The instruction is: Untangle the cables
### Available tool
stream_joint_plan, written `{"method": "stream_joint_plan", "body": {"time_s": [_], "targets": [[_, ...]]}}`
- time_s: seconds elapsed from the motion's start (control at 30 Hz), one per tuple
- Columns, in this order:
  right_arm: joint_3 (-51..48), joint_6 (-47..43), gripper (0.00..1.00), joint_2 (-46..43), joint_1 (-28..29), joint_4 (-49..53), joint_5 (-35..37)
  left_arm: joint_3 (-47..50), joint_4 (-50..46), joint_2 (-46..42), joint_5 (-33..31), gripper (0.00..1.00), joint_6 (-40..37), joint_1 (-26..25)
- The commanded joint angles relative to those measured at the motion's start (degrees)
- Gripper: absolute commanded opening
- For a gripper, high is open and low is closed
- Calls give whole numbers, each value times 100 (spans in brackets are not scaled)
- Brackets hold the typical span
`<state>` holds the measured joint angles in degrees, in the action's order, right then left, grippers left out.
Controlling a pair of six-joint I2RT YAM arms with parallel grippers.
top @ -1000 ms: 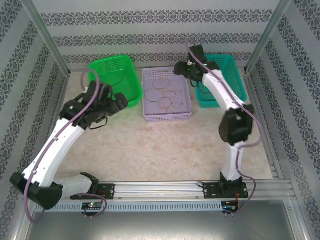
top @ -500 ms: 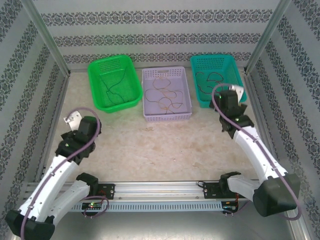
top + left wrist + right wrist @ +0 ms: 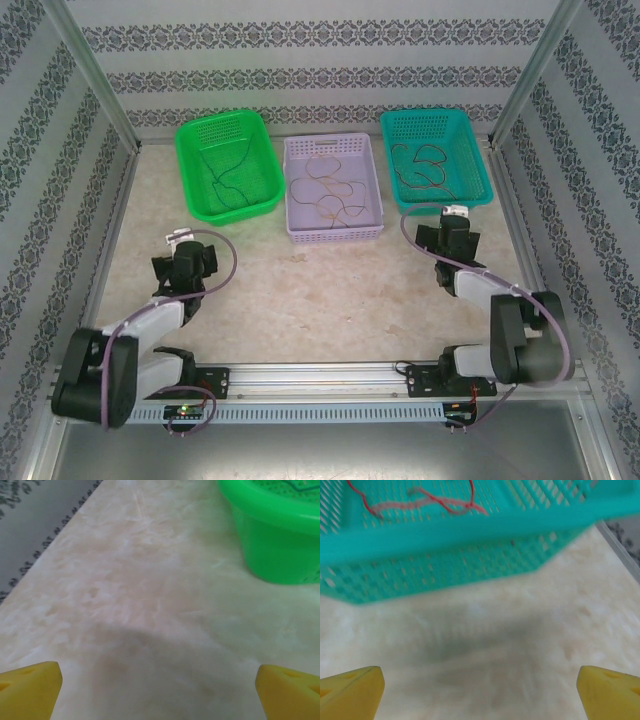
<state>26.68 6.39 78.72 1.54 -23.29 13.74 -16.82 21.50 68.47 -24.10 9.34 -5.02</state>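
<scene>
The cables lie apart in three baskets at the far side of the table. From above, a dark strand curls in the green basket at 11 o'clock, a yellow-brown strand loops in the lavender basket at 12 o'clock, and a dark-looking strand sits in the teal basket at 1 o'clock. The right wrist camera shows what the top view does not: that last strand is red, lying on the perforated floor behind the teal wall, blurred. The left wrist camera catches the green basket's wall at its 2 o'clock, with bare marbled tabletop below. From above, the left gripper hangs at 9 o'clock and the right gripper at 3 o'clock, both clear of the baskets. Each wrist view shows its own yellow fingertips at the bottom corners, the left gripper and right gripper spread wide, holding nothing.
</scene>
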Motion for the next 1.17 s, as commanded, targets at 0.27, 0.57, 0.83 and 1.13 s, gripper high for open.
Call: {"method": "stream_joint_plan", "body": {"time_s": [0.27,0.57,0.83,1.13], "targets": [[-545,-418,98,701,-117,-2836,-1218,-801,1981,1651,1524,100,-457,533],[-430,-466,98,771,-40,-2704,-1066,-517,2956,2107,1816,100,-634,502],[-477,-499,98,747,18,-2768,-967,-537,2860,2071,1825,100,-624,499],[-568,-595,98,742,58,-2935,-1019,-526,2881,2083,1829,100,-626,496]]}}
